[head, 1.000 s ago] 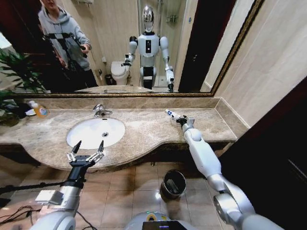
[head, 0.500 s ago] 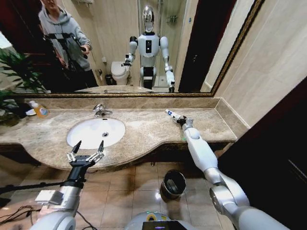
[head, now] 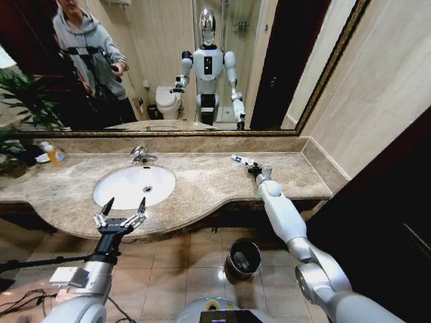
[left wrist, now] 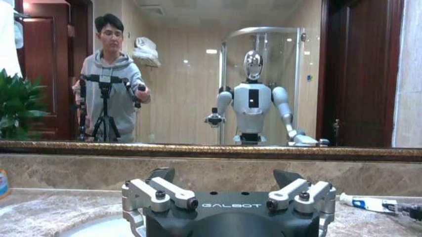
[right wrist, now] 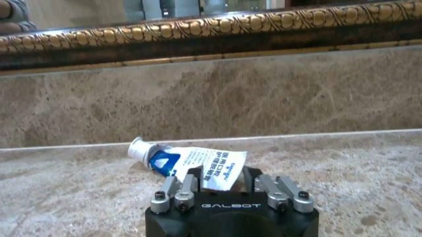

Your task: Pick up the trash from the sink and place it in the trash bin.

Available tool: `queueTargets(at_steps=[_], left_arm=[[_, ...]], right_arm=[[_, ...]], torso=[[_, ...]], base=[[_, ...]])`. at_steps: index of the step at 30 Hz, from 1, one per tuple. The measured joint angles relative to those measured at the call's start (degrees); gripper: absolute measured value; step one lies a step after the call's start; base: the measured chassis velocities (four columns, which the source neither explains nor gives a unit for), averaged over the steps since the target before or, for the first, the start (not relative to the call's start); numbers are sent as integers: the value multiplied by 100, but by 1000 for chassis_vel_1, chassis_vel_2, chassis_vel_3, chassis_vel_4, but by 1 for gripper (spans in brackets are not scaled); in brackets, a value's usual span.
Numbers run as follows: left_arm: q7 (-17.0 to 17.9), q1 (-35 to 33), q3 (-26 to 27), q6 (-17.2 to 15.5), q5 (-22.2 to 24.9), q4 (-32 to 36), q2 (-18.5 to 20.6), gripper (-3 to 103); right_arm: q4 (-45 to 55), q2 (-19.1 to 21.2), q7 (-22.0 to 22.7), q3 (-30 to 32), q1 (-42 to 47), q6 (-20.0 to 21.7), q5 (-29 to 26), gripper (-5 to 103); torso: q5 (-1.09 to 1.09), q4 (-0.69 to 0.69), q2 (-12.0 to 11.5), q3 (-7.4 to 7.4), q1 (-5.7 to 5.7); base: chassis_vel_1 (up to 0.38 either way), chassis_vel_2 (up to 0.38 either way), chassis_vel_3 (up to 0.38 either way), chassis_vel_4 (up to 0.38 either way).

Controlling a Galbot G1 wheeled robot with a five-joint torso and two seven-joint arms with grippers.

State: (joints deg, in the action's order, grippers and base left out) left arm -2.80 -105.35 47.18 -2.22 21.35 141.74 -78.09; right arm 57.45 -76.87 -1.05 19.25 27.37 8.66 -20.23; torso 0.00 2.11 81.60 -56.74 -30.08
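Right gripper (head: 252, 166) on the counter (head: 202, 185) by the back wall – fingers closing around a white tube (right wrist: 188, 161) with blue marks. Left gripper (head: 121, 208) hovers at the sink (head: 121, 176) front rim – fingers spread wide

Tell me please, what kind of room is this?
Most likely a bathroom, perhaps in a hotel: a white sink with a chrome faucet set in a marble counter, and a big mirror that reflects a toilet.

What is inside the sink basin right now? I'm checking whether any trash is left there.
The sink shows bare white porcelain and its drain hole; no trash is visible inside. The near inner wall is hidden below the rim. A white tube lies on the counter at the right gripper.
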Motion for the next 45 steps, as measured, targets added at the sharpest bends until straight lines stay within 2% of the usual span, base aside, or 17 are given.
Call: queueTargets(at_steps=[1, 3, 4, 7, 11, 17, 24, 31, 33, 37, 41, 45], left_arm=[[0, 0, 0, 0, 0, 0, 0, 100], [0, 0, 0, 0, 0, 0, 0, 100], [0, 0, 0, 0, 0, 0, 0, 100], [0, 0, 0, 0, 0, 0, 0, 100], [0, 0, 0, 0, 0, 0, 0, 100], [0, 0, 0, 0, 0, 0, 0, 100], [0, 0, 0, 0, 0, 0, 0, 100], [0, 0, 0, 0, 0, 0, 0, 100], [-1, 0, 0, 0, 0, 0, 0, 100], [-4, 0, 0, 0, 0, 0, 1, 100], [-1, 0, 0, 0, 0, 0, 0, 100], [-1, 0, 0, 0, -1, 0, 0, 100]], right_arm=[[28, 0, 0, 0, 0, 1, 0, 37], [47, 0, 1, 2, 1, 1, 0, 37], [65, 2, 2, 4, 6, 1, 0, 29], [89, 7, 2, 6, 24, 1, 0, 25], [203, 33, 5, 12, 96, 7, -56, 10], [401, 76, 21, 12, 195, 41, -118, 1], [945, 204, 57, 21, 396, 169, -234, 0], [2038, 506, 186, 140, 889, 386, -519, 0], [2726, 677, 249, 233, 1239, 466, -681, 0], [3412, 836, 315, 368, 1715, 526, -872, 0], [4598, 980, 406, 642, 2840, 484, -935, 0], [4998, 981, 412, 758, 3218, 434, -888, 0]], torso=[[0, 0, 0, 0, 0], [0, 0, 0, 0, 0], [0, 0, 0, 0, 0], [0, 0, 0, 0, 0], [0, 0, 0, 0, 0], [1, 0, 0, 0, 0], [0, 0, 0, 0, 0], [0, 0, 0, 0, 0], [0, 0, 0, 0, 0], [1, 0, 1, 0, 0], [2, -1, 1, 1, 0], [1, 0, 1, 1, 1]], base=[[0, 0, 0, 0], [0, 0, 0, 0], [0, 0, 0, 0], [0, 0, 0, 0], [0, 0, 0, 0], [0, 0, 0, 0], [0, 0, 0, 0], [0, 0, 0, 0], [0, 0, 0, 0], [0, 0, 0, 0], [0, 0, 0, 0], [0, 0, 0, 0]])
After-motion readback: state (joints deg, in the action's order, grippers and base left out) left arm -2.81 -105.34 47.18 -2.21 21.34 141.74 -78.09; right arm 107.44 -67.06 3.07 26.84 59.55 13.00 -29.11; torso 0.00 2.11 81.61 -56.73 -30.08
